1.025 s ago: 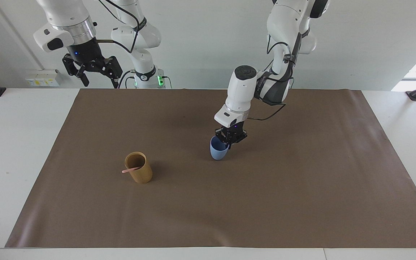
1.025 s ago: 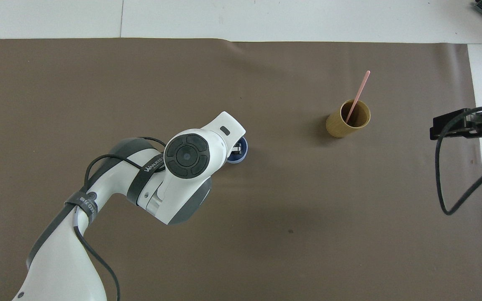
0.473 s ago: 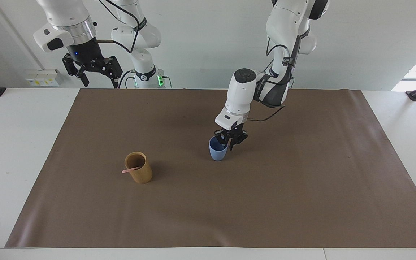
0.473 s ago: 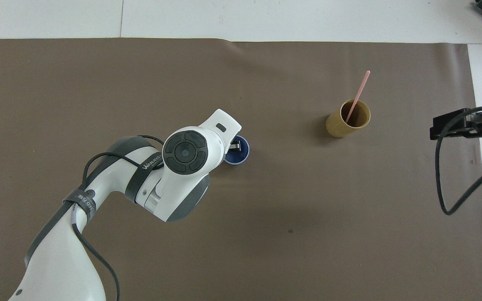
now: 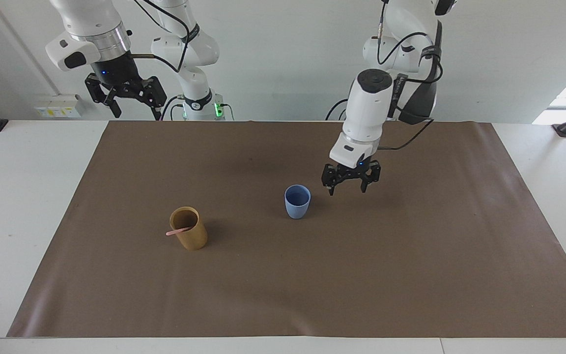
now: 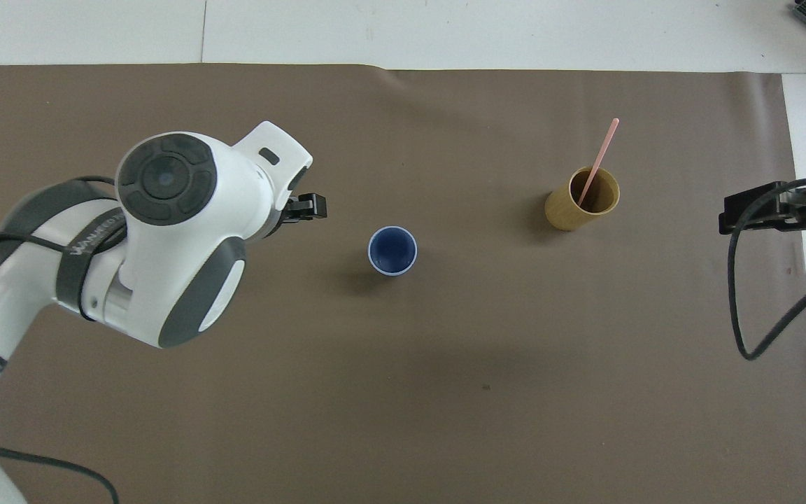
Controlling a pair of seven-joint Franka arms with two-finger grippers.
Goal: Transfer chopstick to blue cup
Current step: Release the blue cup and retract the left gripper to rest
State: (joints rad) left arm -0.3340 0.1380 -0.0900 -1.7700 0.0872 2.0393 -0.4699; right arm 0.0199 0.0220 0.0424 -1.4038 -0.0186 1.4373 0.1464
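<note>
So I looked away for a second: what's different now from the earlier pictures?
The left gripper let go of the blue cup, rose and drew back toward the left arm's end of the table; it now hangs open over the mat. The cup stands upright, alone. Unchanged: one chopstick leans in the bamboo cup, and the right gripper waits, open.

Chopstick (image 5: 177, 230) (image 6: 598, 162): one thin pale pink stick, leaning in the tan cup (image 5: 189, 235) (image 6: 581, 201), upper end past the rim.
Blue cup (image 5: 297, 201) (image 6: 392, 250): light blue, handleless, upright, empty, near the tan cup, toward the left arm's end.
</note>
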